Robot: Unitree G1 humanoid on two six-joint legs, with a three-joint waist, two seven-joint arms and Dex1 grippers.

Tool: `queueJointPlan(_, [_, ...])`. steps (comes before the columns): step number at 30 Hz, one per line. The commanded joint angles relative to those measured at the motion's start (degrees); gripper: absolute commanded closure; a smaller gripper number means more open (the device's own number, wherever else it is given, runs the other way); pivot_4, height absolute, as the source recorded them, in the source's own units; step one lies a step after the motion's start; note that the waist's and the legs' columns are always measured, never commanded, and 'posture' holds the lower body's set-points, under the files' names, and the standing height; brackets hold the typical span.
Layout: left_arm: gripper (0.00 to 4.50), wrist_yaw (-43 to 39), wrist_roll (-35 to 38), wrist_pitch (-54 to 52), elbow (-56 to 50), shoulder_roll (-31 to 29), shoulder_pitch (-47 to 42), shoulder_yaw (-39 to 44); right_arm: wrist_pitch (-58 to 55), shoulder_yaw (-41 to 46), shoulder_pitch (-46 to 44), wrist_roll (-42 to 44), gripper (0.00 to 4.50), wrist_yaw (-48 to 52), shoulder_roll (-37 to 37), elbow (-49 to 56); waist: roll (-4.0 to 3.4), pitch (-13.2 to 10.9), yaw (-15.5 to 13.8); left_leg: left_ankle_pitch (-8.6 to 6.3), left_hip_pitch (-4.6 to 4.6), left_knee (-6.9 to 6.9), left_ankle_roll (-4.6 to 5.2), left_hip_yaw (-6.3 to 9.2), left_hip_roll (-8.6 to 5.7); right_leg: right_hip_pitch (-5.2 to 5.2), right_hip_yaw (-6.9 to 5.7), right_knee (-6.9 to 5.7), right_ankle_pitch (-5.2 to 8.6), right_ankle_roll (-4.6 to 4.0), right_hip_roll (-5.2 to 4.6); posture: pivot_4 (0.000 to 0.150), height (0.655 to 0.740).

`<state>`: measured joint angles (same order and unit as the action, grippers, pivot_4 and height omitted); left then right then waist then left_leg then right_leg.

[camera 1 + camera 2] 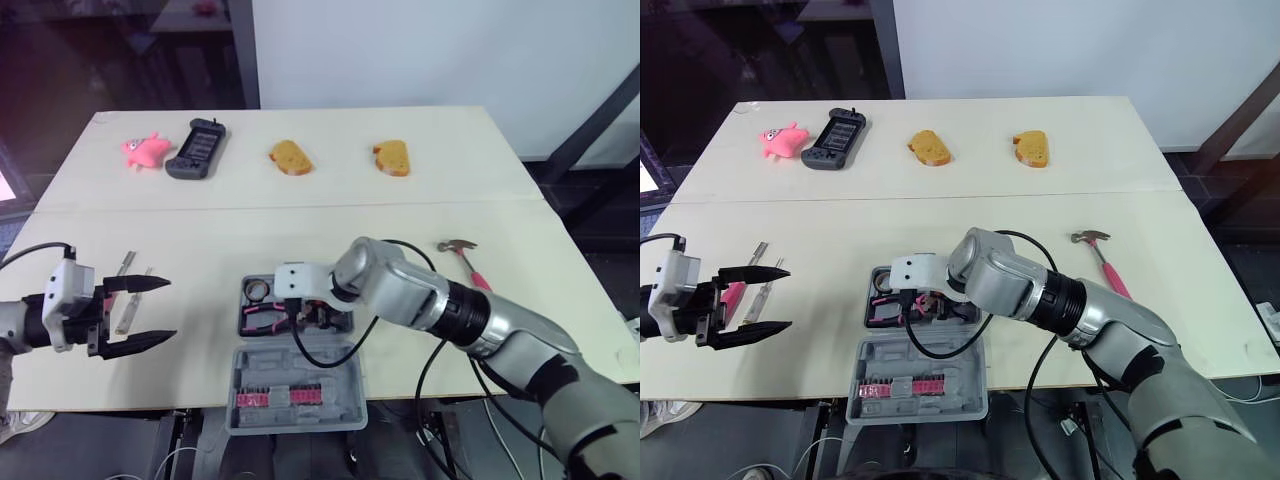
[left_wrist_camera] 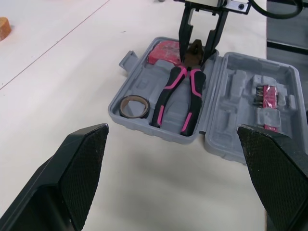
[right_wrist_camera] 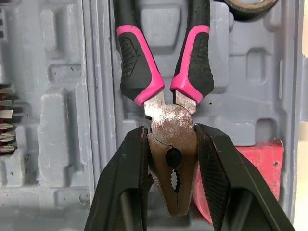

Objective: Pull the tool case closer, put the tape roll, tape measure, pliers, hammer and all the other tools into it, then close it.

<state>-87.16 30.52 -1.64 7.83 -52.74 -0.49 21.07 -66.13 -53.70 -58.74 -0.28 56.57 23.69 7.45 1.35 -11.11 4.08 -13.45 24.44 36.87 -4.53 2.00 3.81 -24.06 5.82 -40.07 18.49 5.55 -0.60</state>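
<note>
The grey tool case (image 1: 300, 372) lies open near the table's front edge. In its tray are a tape roll (image 2: 134, 106), a red tape measure (image 2: 163, 50) and the pink-handled pliers (image 2: 179, 96). My right gripper (image 3: 171, 131) reaches down into the tray, fingers (image 3: 129, 173) pressed against both sides of the pliers' head. Off to the left, my left gripper (image 1: 168, 310) hovers open over the table, with a few small slender tools (image 1: 124, 290) just behind it. A pink-handled hammer (image 1: 462, 256) rests on the table to the right.
Rows of bits (image 2: 266, 96) sit in the case lid. Along the far side lie a pink toy (image 1: 145, 150), a black game controller (image 1: 196, 148) and two bread pieces (image 1: 290, 157) (image 1: 393, 157). The lid overhangs the table's front edge.
</note>
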Motion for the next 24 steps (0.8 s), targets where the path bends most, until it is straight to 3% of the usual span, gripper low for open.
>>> queueJointPlan(1, [0.0,0.09,0.12,1.12,-0.15,0.18,0.02,0.36,0.02,1.66,-0.48,0.13,3.55,-1.13,-0.78,-0.3,0.0,0.0,0.02,0.0,0.0,0.0,0.0,0.0,0.0,0.0,0.0,0.0,0.0,0.0,0.0,0.15,0.74])
queueJointPlan(15, [0.0,0.29,0.07,1.56,0.35,0.17,-0.33,0.12,1.04,1.69,0.85,0.58,3.55,-1.99,-1.45,-1.22,0.0,0.0,0.04,0.0,0.0,0.0,0.0,0.0,0.0,0.0,0.0,-0.01,0.0,0.0,0.0,0.15,0.74])
queueJointPlan(21, [0.0,0.36,0.01,1.6,0.66,0.14,-0.66,-0.02,1.58,2.97,1.4,0.71,0.61,-2.97,-1.69,-1.93,0.0,0.0,0.01,0.0,0.0,0.0,0.0,-0.01,0.0,-0.01,0.0,-0.01,0.0,0.0,0.0,0.15,0.74])
queueJointPlan(24, [0.0,0.56,-0.05,1.53,0.74,0.15,-0.78,-0.04,1.6,5.42,1.49,1.55,0.61,-3.35,-2.0,-2.35,0.0,0.0,-0.01,0.0,0.0,0.0,0.0,0.0,0.0,0.0,0.0,-0.01,0.0,0.0,0.0,0.15,0.74])
